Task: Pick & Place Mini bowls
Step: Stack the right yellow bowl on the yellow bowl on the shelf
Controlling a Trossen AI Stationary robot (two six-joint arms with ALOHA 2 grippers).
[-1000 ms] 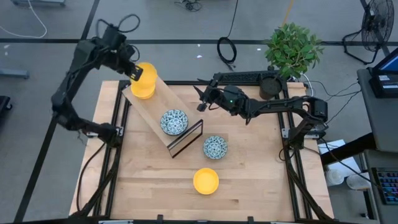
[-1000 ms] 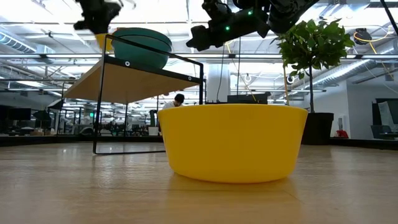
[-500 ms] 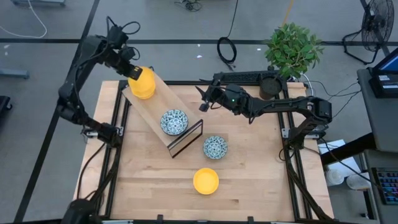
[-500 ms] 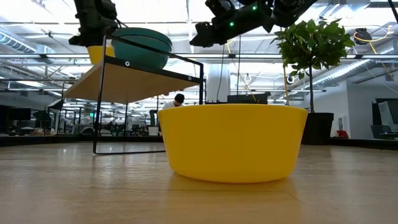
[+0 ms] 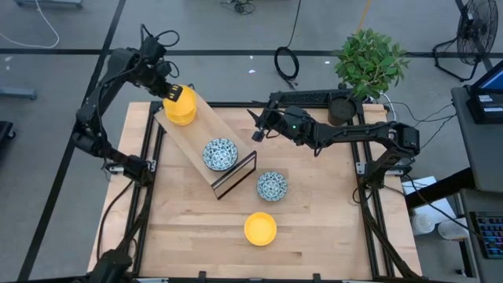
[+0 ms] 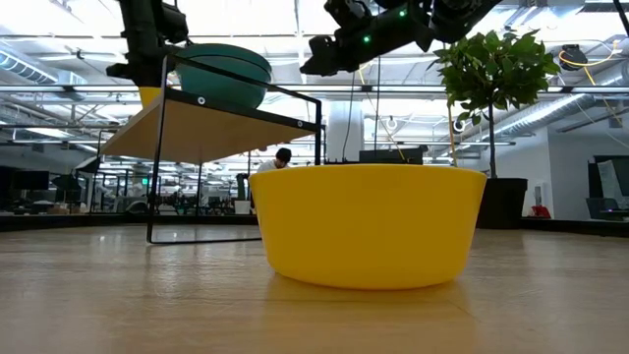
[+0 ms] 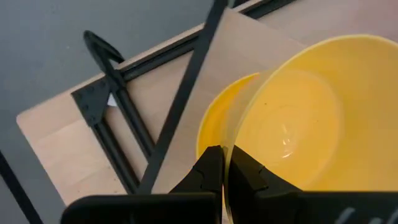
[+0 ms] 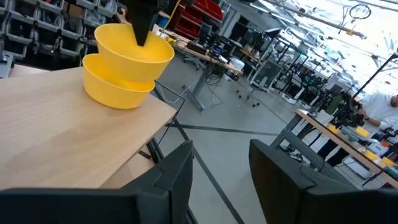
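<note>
Now | left end effector [image 7: 222, 163] pinches smooth round yellow bowl [image 7: 292, 118] rim | right end effector [image 8: 219, 163] parted

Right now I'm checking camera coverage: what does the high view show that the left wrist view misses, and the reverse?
Only the high view shows two blue-patterned bowls, a lone yellow bowl, the plant and the open right pincer. Only the left wrist view shows the left pincer shut on the upper yellow bowl rim. Both show the nested yellow pair on the shelf.

Three yellow bowls [image 5: 260, 229], two blue-patterned bowls [image 5: 220, 153], one plant [image 5: 369, 61].
</note>
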